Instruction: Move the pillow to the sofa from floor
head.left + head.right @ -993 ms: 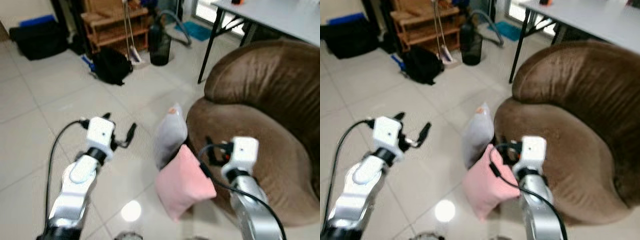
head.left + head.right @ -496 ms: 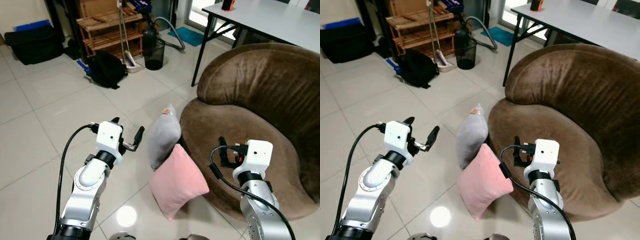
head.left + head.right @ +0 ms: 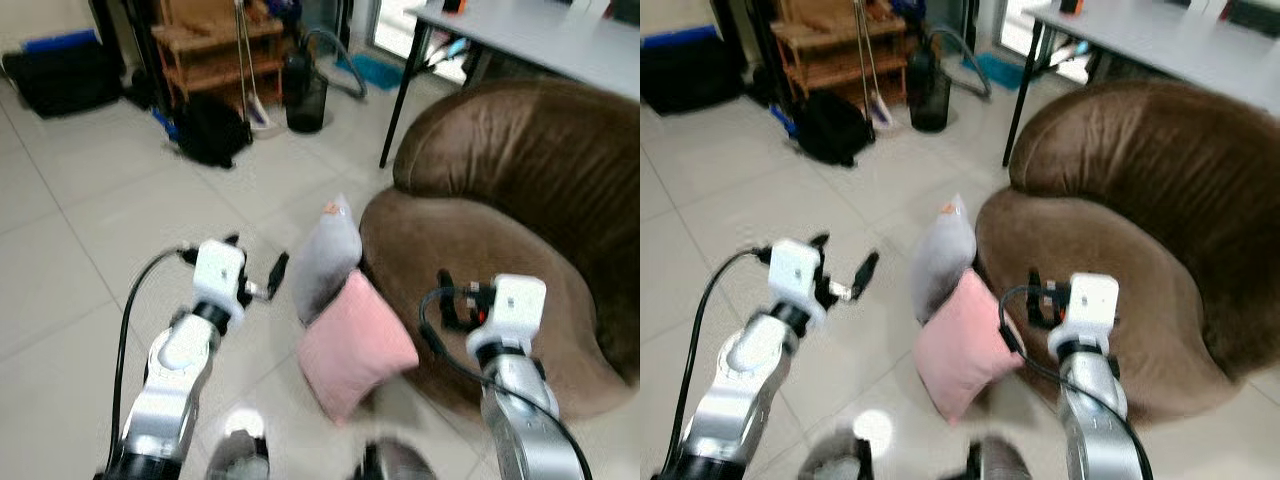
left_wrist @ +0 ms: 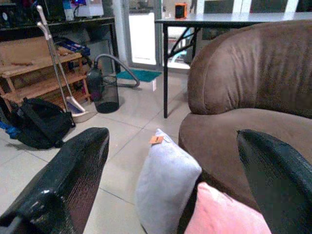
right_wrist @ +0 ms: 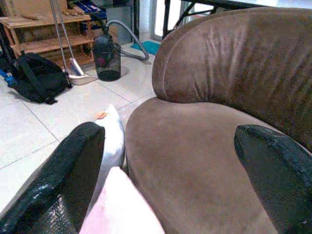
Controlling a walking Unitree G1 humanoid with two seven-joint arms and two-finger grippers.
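A pink pillow (image 3: pixel 355 345) lies on the tiled floor, propped against the front of the brown sofa (image 3: pixel 520 200). Behind it a grey pillow (image 3: pixel 325 258) with an orange tag stands upright against the same sofa edge. My left gripper (image 3: pixel 257 258) hovers open just left of the grey pillow, above the floor. My right gripper (image 3: pixel 447 303) is open too, held over the sofa's front rim to the right of the pink pillow. In the left wrist view both pillows (image 4: pixel 168 185) sit between the spread fingers (image 4: pixel 73 175). Nothing is held.
A black bag (image 3: pixel 210 130), a wooden shelf (image 3: pixel 205 50) with a broom, and a dark bin (image 3: pixel 305 95) with a hose stand at the back. A grey table (image 3: pixel 540 40) is behind the sofa. Open tiled floor (image 3: pixel 80 260) lies to the left.
The head view has shifted and is blurred now. Both arms keep the same raised, open pose, and the two pillows stay against the sofa.
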